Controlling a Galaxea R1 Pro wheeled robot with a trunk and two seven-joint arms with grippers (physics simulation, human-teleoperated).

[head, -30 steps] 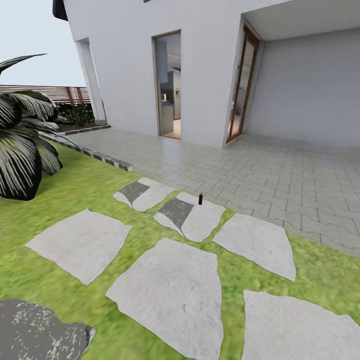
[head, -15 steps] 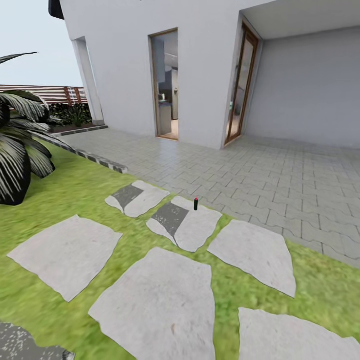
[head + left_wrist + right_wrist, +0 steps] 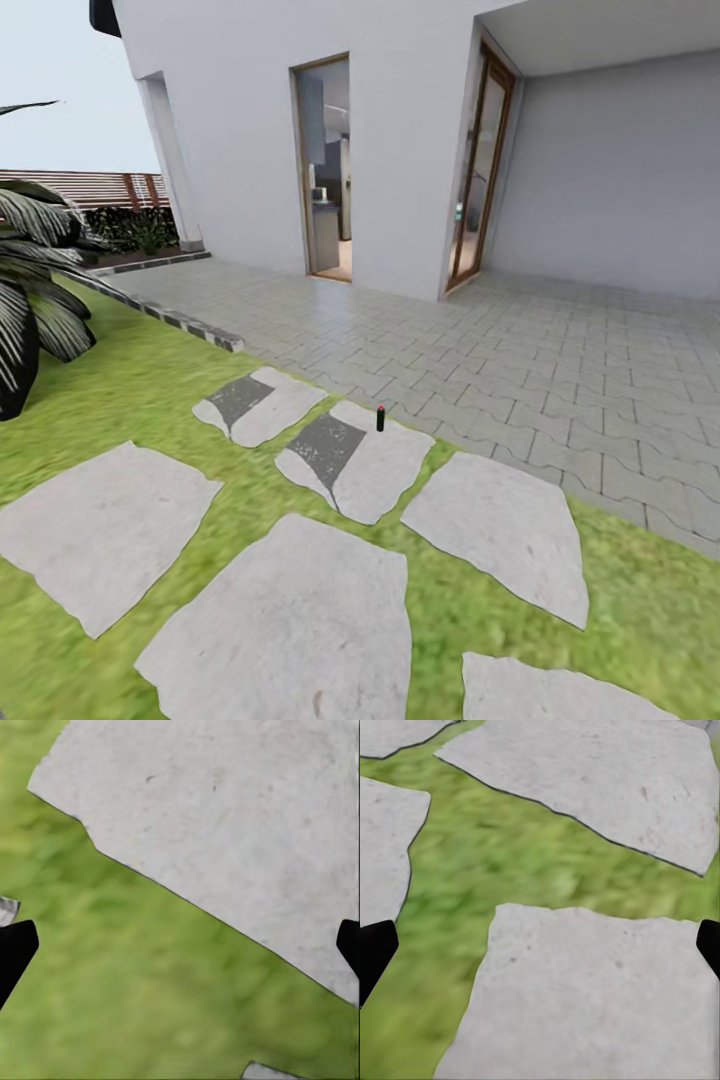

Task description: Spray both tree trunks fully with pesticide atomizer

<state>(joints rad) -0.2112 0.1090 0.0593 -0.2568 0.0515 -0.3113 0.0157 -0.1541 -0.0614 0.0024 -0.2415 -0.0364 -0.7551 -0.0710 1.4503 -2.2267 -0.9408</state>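
Bottle: we see the pesticide atomizer [image 3: 381, 418] standing up on the far edge of a stepping slab [image 3: 355, 463], beside the paving [image 3: 560, 360].
Our hands: left gripper [image 3: 180, 945] and right gripper [image 3: 540, 952] wide open, holding nothing.
Risk: we think a bump could tip the tiny bottle over.

The left claw [image 3: 180, 945] is pointing straight down, its two black fingertips [image 3: 13, 949] spread wide with nothing between them. The right claw [image 3: 540, 949] is also facing down, its dark fingertips [image 3: 373, 949] wide apart and gripping nothing.
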